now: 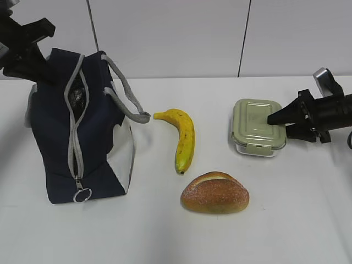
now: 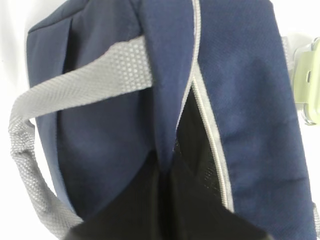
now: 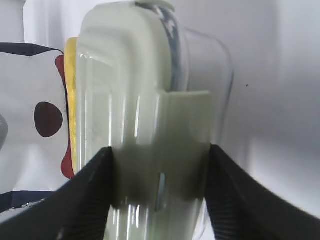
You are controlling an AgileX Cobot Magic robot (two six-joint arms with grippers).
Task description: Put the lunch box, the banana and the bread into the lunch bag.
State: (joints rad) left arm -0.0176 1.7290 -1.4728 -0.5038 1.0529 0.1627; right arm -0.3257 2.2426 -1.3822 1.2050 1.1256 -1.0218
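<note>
White table (image 1: 165, 236) is running wide under pale wall panels, with bare surface lying open along the front edge and between the items. Bag (image 1: 77, 126) is standing upright at far left, its zipper (image 1: 73, 137) running top to bottom down the near face, parted near the top, ring pull (image 1: 82, 194) hanging at the bottom; grey strap (image 1: 125, 91) is drooping toward the middle. Left gripper (image 1: 25, 47) is sitting at the bag's upper back corner; its wrist view is showing only navy fabric, strap and a dark opening; the jaws are pinched shut. Banana (image 1: 181, 137) is lying just right of the bag, apart from it, long axis running front to back, greenish tip pointing toward the camera, curve bowing right. Bread (image 1: 215, 192) is sitting just in front of the banana tip, long axis lying left to right. Box (image 1: 257, 126) is resting flat at right, well apart from the bag, lid up. Right gripper (image 1: 286, 127) is reaching in from the right edge, jaws spread and straddling the box's right end, one finger above the lid, one below; the wrist view is showing fingers (image 3: 85, 200) flanking the box (image 3: 150, 110) at its clip.
</note>
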